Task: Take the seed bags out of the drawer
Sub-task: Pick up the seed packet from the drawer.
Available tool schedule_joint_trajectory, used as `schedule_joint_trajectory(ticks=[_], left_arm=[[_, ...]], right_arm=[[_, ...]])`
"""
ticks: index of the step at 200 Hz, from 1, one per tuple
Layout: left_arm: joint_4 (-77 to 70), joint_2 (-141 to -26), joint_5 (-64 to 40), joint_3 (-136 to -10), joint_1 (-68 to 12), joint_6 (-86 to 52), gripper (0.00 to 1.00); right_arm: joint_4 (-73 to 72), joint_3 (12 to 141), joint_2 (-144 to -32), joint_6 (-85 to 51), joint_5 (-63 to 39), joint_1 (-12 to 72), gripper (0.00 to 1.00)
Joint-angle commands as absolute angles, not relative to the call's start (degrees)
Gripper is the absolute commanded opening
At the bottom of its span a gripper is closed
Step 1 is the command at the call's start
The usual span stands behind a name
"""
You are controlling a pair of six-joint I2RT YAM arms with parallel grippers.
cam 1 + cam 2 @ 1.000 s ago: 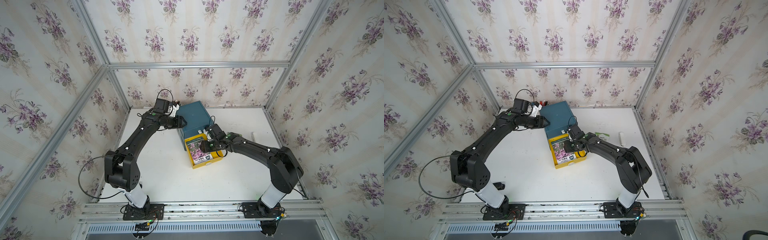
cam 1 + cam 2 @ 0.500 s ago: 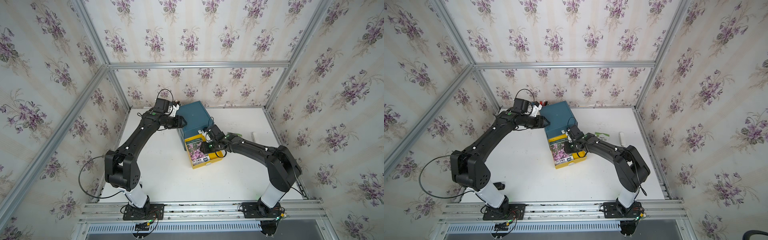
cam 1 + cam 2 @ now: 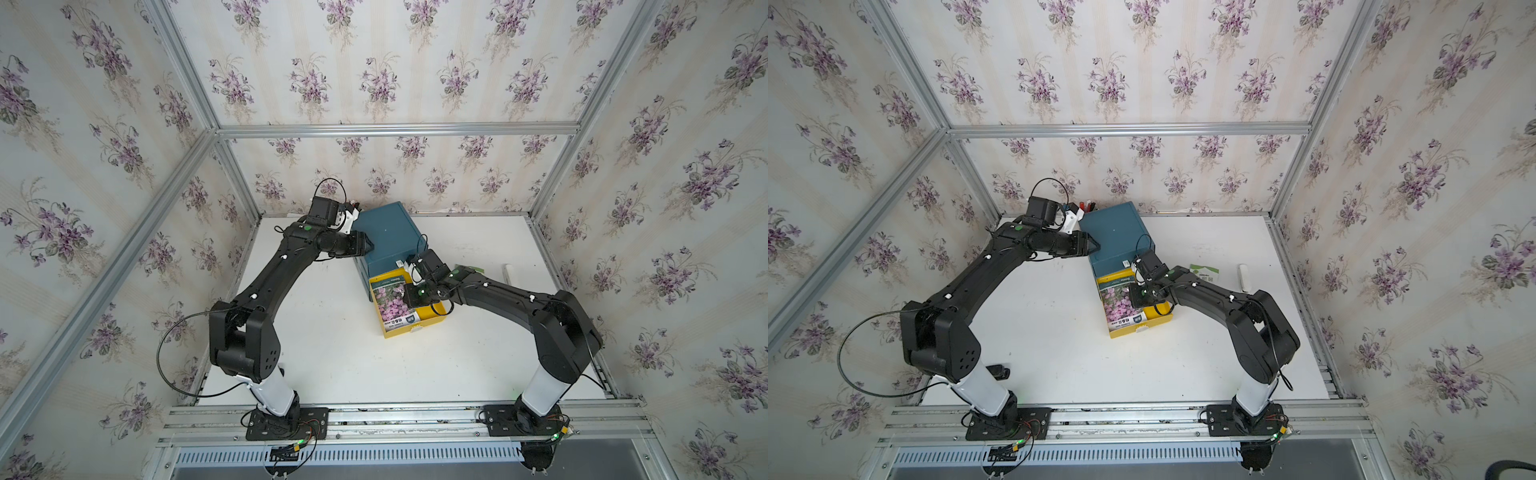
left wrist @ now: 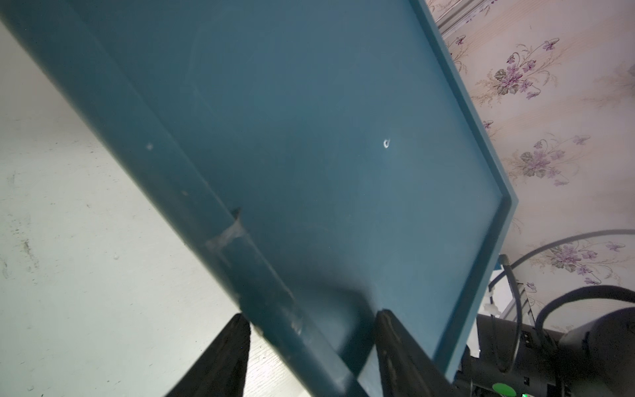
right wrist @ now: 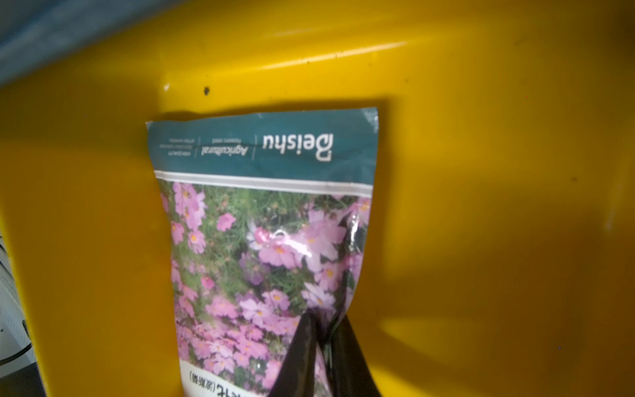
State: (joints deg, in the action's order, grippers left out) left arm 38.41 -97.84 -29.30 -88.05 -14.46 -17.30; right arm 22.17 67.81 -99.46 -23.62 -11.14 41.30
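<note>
A teal cabinet (image 3: 386,232) stands toward the back of the white counter (image 3: 332,353). Its yellow drawer (image 3: 436,309) is pulled out toward the robot.

One seed bag (image 3: 390,301) lies in the drawer, against the wall on the robot's left, with bare yellow floor on the other side. Its long axis runs along the drawer's pull direction. The teal top band lettered "Beishu" points toward the cabinet, and the white label end points toward the drawer front. The face with the pink flower photo is up.

The right hand (image 5: 324,323) is inside the drawer. Its two black fingers (image 5: 302,343) are pinched together on the bag's long edge, on the side that faces the open part of the drawer. The glossy film is creased at the pinch. The views do not show whether the bag is off the drawer floor.

The left hand (image 4: 312,316) is clamped on the cabinet's top edge partway along the side on the robot's left. One finger is outside the wall and the other is on the recessed top.

In a top view, a second seed bag (image 3: 1204,272) with a green and white face lies on the counter. It is just behind the right forearm, on the robot's right of the cabinet. A small white stick-shaped object (image 3: 1244,277) lies farther to the right.
</note>
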Motion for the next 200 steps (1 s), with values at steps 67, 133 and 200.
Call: schedule_joint_trajectory(ticks=[67,133,200], left_arm=[[51.8,-98.9,-22.7,-87.0,-14.6,-14.1,0.61],[51.9,-98.9,-22.6,-87.2,-14.5,-13.8,0.61],[51.7,-99.0,-22.7,-87.0,-14.5,-13.8,0.61]], right_arm=[[20.7,67.6,-98.7,-24.3,-10.9,41.3,0.00],[22.0,68.4,-94.6,-25.7,-10.3,40.7,0.00],[25.1,68.0,-90.3,-27.0,-10.3,39.0,0.00]])
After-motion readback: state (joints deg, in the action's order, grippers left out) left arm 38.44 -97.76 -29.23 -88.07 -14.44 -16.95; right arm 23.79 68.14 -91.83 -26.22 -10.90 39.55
